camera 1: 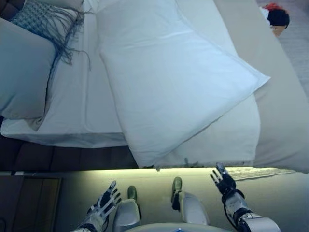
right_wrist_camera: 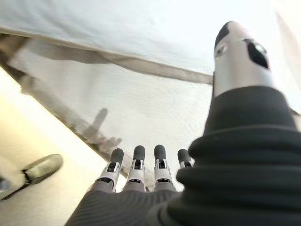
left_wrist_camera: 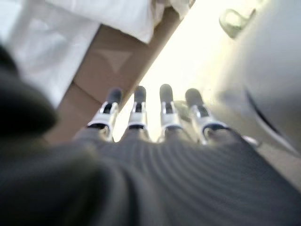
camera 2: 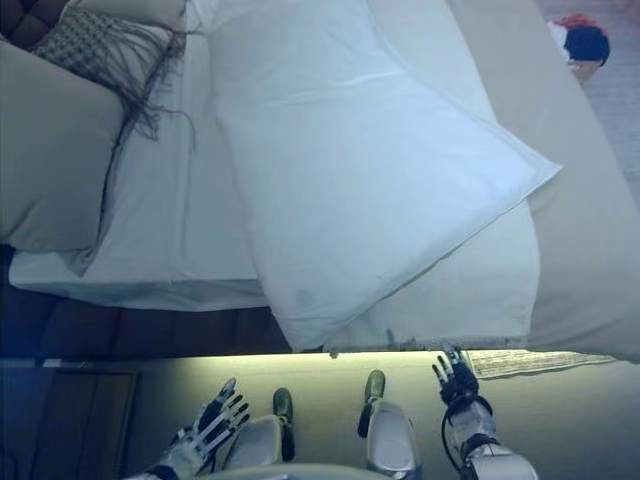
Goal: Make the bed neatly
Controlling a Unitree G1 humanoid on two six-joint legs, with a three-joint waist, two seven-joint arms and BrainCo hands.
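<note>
A large white duvet lies askew across the bed, one corner hanging over the near edge. Under it the white sheet covers the mattress and a beige cover lies on the right part. A grey pillow and a fringed cushion sit at the left end. My left hand hangs open below the bed edge, holding nothing. My right hand is open too, its straight fingers pointing at the hanging white edge, just short of it.
The dark bed base shows under the sheet at the left. A lit strip of floor runs along the bed's near side. A small doll-like thing with dark and red parts lies at the far right.
</note>
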